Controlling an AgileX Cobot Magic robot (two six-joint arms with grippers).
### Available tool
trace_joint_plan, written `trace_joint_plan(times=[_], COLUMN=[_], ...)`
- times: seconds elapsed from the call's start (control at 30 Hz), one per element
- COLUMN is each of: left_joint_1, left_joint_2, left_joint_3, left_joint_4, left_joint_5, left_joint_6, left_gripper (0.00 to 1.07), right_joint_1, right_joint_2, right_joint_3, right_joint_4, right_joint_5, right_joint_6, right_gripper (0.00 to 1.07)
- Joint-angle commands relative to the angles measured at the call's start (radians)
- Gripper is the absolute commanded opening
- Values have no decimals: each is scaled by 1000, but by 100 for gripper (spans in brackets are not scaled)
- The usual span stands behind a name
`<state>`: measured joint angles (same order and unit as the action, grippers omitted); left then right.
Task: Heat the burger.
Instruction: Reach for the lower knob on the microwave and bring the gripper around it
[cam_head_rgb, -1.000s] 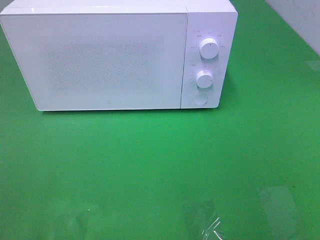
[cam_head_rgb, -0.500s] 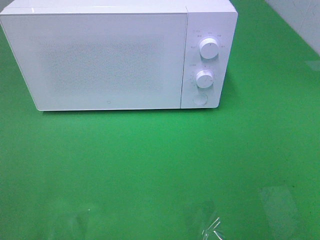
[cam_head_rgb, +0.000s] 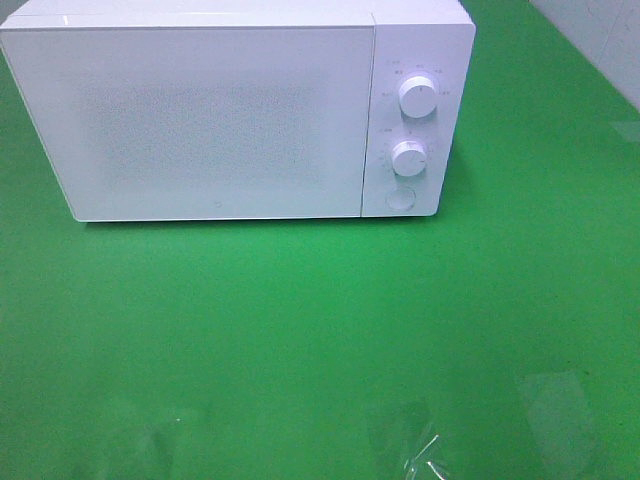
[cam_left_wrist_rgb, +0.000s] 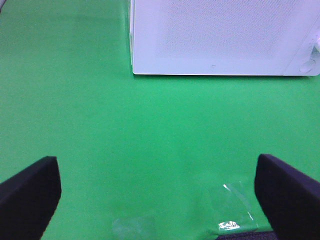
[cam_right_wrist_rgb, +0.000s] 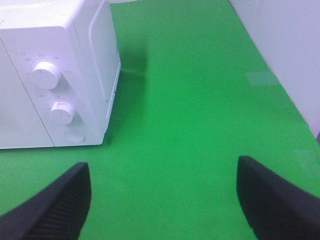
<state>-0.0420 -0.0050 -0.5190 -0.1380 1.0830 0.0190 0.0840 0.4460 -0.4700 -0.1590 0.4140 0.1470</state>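
The burger is out of view in every frame. A white microwave (cam_head_rgb: 220, 110) stands at the back of the green table (cam_head_rgb: 300, 320) with its door shut. Two round knobs (cam_head_rgb: 417, 97) and a round button (cam_head_rgb: 400, 199) sit on its right panel. The exterior high view shows neither arm. In the left wrist view my left gripper (cam_left_wrist_rgb: 157, 200) is open over bare green surface, facing the microwave (cam_left_wrist_rgb: 220, 35). My right gripper (cam_right_wrist_rgb: 162, 200) is also open and empty, near the microwave's control panel (cam_right_wrist_rgb: 52, 95).
A white wall (cam_head_rgb: 600, 40) runs along the table's far right edge. Shiny patches of clear tape (cam_head_rgb: 420, 450) lie on the green surface near the front edge, and another clear patch (cam_head_rgb: 555, 400) sits to the right.
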Motion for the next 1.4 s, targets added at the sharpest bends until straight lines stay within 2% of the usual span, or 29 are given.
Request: trace_joint_plan(times=[0.03,0.1,0.27,0.3,0.37,0.53,0.57,0.67,0.83,0.9,0.93,0.97,1.07,1.13,1.17,1.2,1.3,1.37,1.4], left_joint_1=[0,0,0,0,0,0,0,0,0,0,0,0,0,0,0,0,0,0,0], left_joint_2=[-23,-23,-23,-23,-23,-23,-23,-23,-23,-23,-23,-23,-23,-23,-23,-23,-23,-23,-23], left_joint_3=[3,3,3,3,3,3,3,3,3,3,3,3,3,3,3,3,3,3,3], left_joint_4=[-4,-4,-4,-4,-4,-4,-4,-4,-4,-4,-4,-4,-4,-4,-4,-4,-4,-4,-4], left_joint_5=[-15,-15,-15,-15,-15,-15,-15,-15,-15,-15,-15,-15,-15,-15,-15,-15,-15,-15,-15], left_joint_6=[3,3,3,3,3,3,3,3,3,3,3,3,3,3,3,3,3,3,3], left_gripper=[98,98,98,98,98,98,98,98,98,98,98,98,98,98,98,98,98,98,98], right_joint_1=[-4,-4,-4,-4,-4,-4,-4,-4,-4,-1,-1,-1,6,94,94,163,198,313,313], right_joint_2=[83,103,228,228,324,399,458,575,650,751,751,798,820,896,896,932,951,1014,1014], right_joint_3=[32,41,91,91,98,98,98,98,106,146,146,170,180,195,195,196,196,196,196], right_joint_4=[-5,-5,-4,-4,-5,-3,-3,57,89,140,140,192,225,392,392,477,521,639,639], right_joint_5=[-156,-186,-423,-423,-547,-645,-713,-865,-973,-1168,-1168,-1271,-1315,-1418,-1418,-1453,-1470,-1552,-1552], right_joint_6=[10,10,14,14,29,33,32,31,1,-113,-113,-163,-178,-304,-304,-375,-404,-432,-432], right_gripper=[76,76,76,76,76,76,76,76,76,76,76,76,76,76,76,76,76,76,76])
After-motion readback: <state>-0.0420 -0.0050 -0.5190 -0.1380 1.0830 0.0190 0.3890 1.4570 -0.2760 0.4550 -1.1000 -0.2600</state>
